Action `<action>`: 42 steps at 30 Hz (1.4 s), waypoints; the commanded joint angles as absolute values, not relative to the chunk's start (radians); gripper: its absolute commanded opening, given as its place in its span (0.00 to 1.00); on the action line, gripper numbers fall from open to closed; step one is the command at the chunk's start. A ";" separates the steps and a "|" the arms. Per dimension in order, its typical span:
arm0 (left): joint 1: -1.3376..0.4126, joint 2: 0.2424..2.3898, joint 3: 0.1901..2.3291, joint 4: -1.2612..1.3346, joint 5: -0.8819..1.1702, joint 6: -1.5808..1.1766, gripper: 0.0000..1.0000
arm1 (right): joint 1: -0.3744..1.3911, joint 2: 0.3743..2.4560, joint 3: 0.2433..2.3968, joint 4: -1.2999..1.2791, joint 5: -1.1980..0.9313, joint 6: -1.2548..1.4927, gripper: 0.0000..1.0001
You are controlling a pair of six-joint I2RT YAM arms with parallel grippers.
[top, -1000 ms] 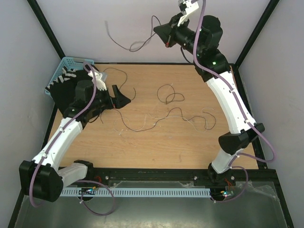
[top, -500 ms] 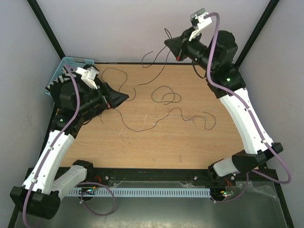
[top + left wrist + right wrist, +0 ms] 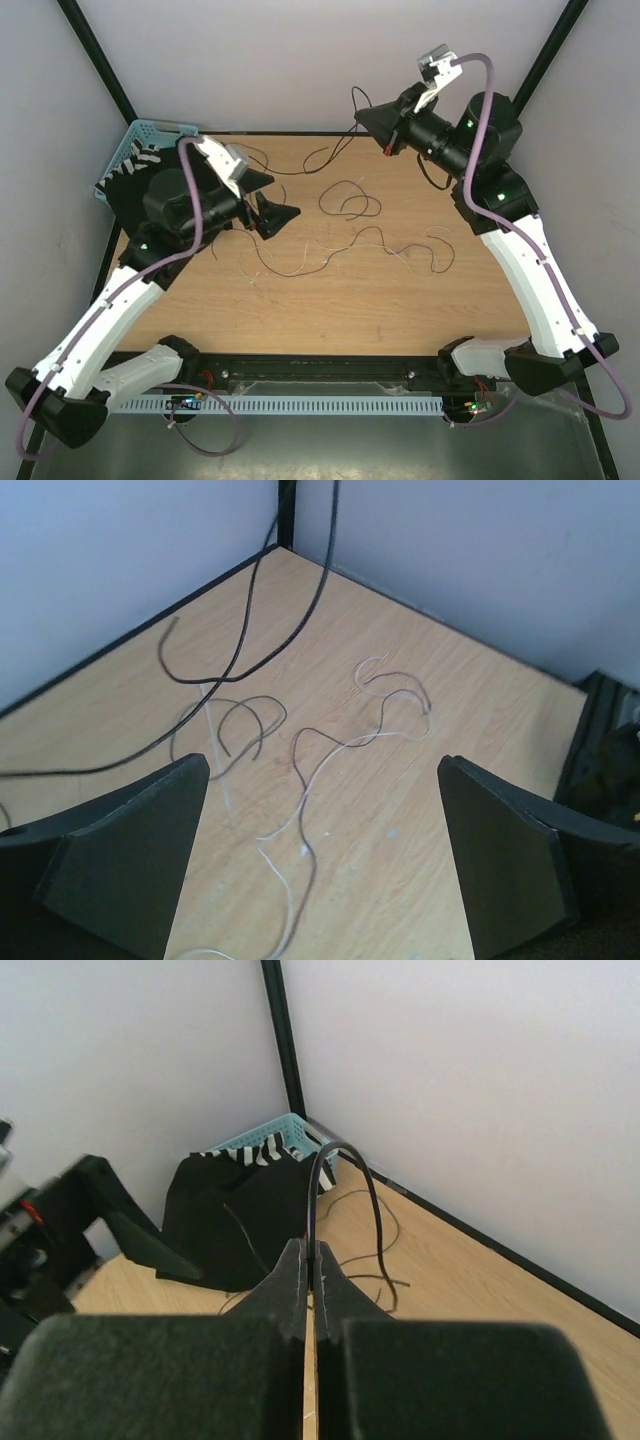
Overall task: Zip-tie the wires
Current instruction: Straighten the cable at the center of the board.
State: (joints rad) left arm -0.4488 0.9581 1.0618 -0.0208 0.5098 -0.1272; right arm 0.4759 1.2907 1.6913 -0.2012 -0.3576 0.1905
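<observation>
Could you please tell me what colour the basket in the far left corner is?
The basket is light blue, clearest in the top external view.

the wooden table [image 3: 400, 310] is light brown. thin dark wires [image 3: 350, 213] lie on it in loops and curls across the middle. a pale strand [image 3: 285, 832] lies among them. a blue basket [image 3: 140, 130] sits in the far left corner, with a black cloth [image 3: 240, 1220] just beside it.

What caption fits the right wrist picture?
The right hand pinches a thin dark wire, blue basket behind.
</observation>
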 commanded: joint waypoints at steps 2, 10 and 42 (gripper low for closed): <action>-0.522 0.996 1.007 0.123 0.428 0.152 0.99 | 0.477 1.232 1.700 -0.217 -0.404 0.214 0.02; -0.564 1.017 0.916 0.357 0.371 0.149 0.98 | 0.476 1.197 1.687 -0.223 -0.423 0.222 0.02; -0.658 1.182 0.864 0.634 0.283 0.111 0.00 | 0.443 1.107 1.517 -0.378 0.012 0.099 0.04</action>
